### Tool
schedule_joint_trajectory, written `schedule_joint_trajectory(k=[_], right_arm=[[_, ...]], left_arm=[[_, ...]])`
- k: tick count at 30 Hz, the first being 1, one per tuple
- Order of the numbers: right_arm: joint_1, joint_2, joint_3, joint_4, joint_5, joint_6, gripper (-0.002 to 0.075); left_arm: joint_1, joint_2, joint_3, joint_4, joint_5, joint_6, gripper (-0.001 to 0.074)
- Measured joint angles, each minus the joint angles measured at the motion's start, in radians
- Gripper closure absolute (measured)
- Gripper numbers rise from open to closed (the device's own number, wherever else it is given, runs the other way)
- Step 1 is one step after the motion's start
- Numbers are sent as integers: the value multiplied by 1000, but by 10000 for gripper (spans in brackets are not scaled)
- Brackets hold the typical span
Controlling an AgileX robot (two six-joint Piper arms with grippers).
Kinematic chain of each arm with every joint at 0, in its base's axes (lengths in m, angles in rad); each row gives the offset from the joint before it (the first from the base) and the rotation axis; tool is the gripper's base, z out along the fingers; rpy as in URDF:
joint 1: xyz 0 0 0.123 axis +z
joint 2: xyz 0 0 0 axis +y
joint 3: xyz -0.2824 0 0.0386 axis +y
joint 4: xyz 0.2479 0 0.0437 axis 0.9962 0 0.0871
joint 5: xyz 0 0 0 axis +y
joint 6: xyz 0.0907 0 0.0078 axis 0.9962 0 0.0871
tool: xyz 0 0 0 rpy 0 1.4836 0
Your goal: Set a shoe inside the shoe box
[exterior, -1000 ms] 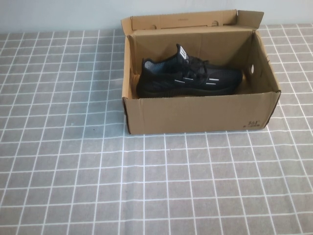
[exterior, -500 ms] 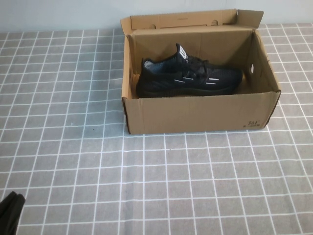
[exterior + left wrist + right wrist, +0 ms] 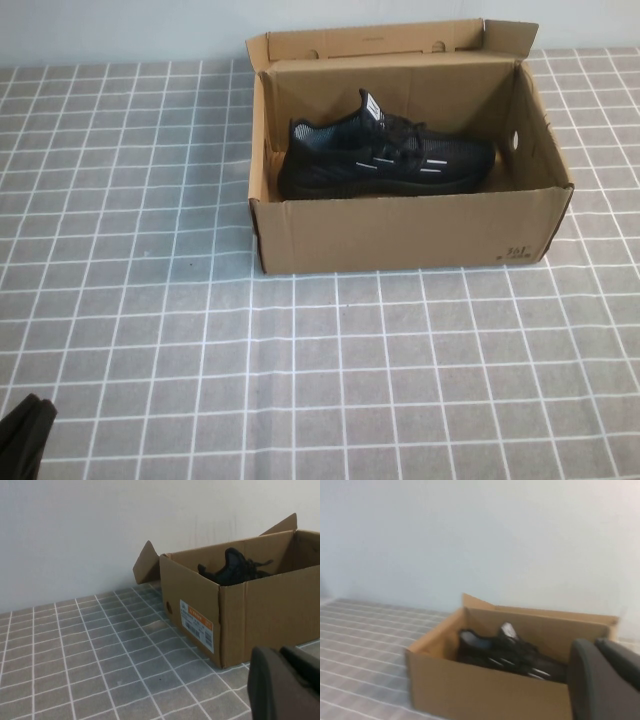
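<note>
On the far half of the grey checked tablecloth (image 3: 150, 330) stands the open shoe box (image 3: 400, 235), flaps up, and the black shoe (image 3: 385, 160) already lies inside it, sole down on the floor of the box, toe toward my right and heel toward my left, close against the rear wall. By my judgement the placing is done, or very nearly so. My left gripper (image 3: 22, 440) shows only as a dark edge at the near left corner of the high view, well apart from the box; its fingers are pressed together, and it holds nothing that I can see. My right gripper (image 3: 605, 680) appears only in its own wrist view, as a dark blurred mass in the foreground with the box beyond it; it is likewise closed. As to handling, I assess the shoe as light, with a soft knitted upper that would give under pressure and a firmer sole; the surface looks grippy, not slippery, and not fragile. Should it need correcting, I would take it at the heel collar (image 3: 300, 140) or across the laced midfoot, where the structure is stiffest.
</note>
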Motion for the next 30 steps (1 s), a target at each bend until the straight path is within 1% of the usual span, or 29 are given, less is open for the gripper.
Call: schedule_joint_trajectory(k=[2,5,8,11,14,18,23,30], right_arm=[[-58,0,29,-6,0,-3,742],[-191,0,119,9,-28,-3,742],[-321,-17,228,9,-103,-3,742],[-394,-66,333,9,-170,-3,742],[-410,-137,409,18,-205,-3,742],[-412,-215,420,51,-169,-3,742],[-412,-227,421,66,-74,-3,742],[-412,-227,421,77,-76,-3,742]], left_arm=[[0,0,0,0,0,0,736],[0,0,0,0,0,0,736],[0,0,0,0,2,0,736],[0,0,0,0,2,0,736],[0,0,0,0,2,0,736],[0,0,0,0,2,0,736],[0,0,0,2,2,0,736],[0,0,0,2,2,0,736]])
